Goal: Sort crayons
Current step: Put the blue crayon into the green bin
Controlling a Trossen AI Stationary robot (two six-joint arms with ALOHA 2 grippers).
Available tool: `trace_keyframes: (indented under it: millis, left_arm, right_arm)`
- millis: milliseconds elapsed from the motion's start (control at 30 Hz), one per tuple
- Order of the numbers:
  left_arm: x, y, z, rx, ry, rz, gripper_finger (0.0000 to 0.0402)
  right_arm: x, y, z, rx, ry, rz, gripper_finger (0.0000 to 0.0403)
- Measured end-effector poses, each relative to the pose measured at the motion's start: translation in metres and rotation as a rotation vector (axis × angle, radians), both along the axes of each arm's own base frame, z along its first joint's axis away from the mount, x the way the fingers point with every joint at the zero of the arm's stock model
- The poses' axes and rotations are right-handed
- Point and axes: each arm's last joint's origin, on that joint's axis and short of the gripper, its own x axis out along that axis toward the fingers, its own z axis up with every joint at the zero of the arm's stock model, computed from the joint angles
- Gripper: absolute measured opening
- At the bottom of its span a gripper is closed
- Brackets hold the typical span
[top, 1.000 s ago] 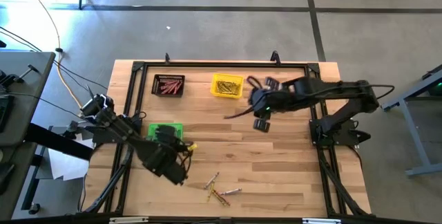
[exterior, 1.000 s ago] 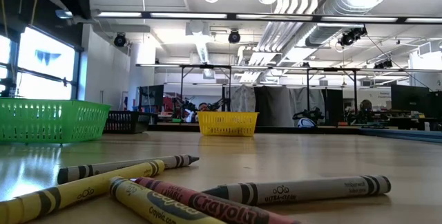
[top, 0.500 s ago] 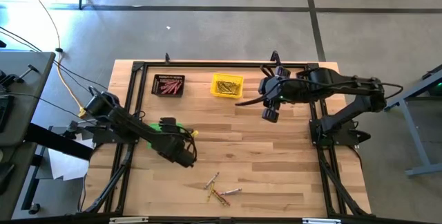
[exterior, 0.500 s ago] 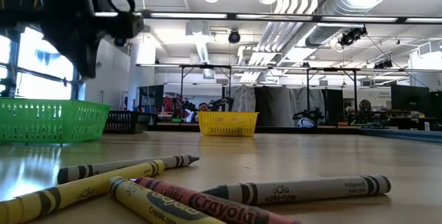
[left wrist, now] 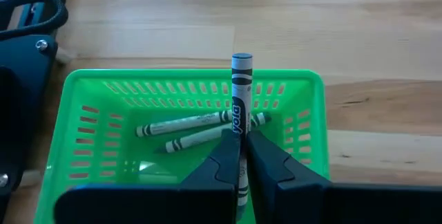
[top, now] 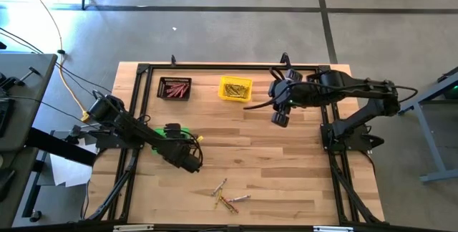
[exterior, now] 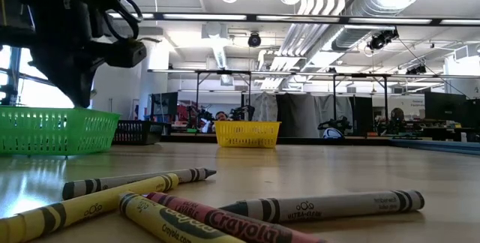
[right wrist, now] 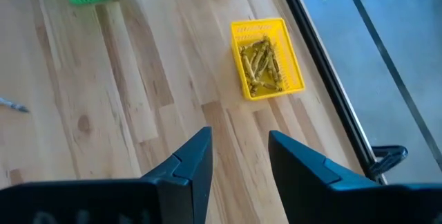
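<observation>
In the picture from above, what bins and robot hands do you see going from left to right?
Black bin → left gripper → yellow bin → right gripper. The green bin sits under the left arm, so I skip it.

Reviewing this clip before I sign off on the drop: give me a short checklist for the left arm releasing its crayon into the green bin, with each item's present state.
1. Left gripper shut on the greenish-grey paper-wrapped crayon: ok.
2. Held crayon over the green slotted plastic bin: ok in the left wrist view, where two similar crayons already lie inside.
3. Crayon low enough to drop without bouncing out: ok.
4. Right gripper open, empty and away from the green bin, nearer the yellow plastic bin: ok.
5. Loose crayons lying in a small pile at the wooden table's front, left to sort: ok.
</observation>
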Motion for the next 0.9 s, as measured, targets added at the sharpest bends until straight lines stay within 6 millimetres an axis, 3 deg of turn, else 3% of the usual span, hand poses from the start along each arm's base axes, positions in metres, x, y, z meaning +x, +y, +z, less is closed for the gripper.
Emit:
trace_keyframes:
  millis: [300,500,700,900]
  left_arm:
    - [-0.003,-0.002,0.004,-0.028,0.056,-0.101,0.0061]
    - [-0.008,0.001,0.021,-0.058,0.053,-0.209,0.0102]
    - [-0.020,-0.005,0.065,0.068,-0.173,-0.456,0.0112]
    - [-0.037,-0.031,0.115,0.118,-0.434,-0.853,0.0099]
  right_arm:
    - [-0.003,0.004,-0.003,0.128,0.039,0.038,0.0129]
    - [-0.004,0.009,-0.003,0.222,0.021,-0.004,0.0129]
    - [-0.003,0.032,-0.004,0.235,-0.034,-0.096,0.0129]
    - [0.012,0.067,-0.017,0.205,-0.142,-0.277,0.0129]
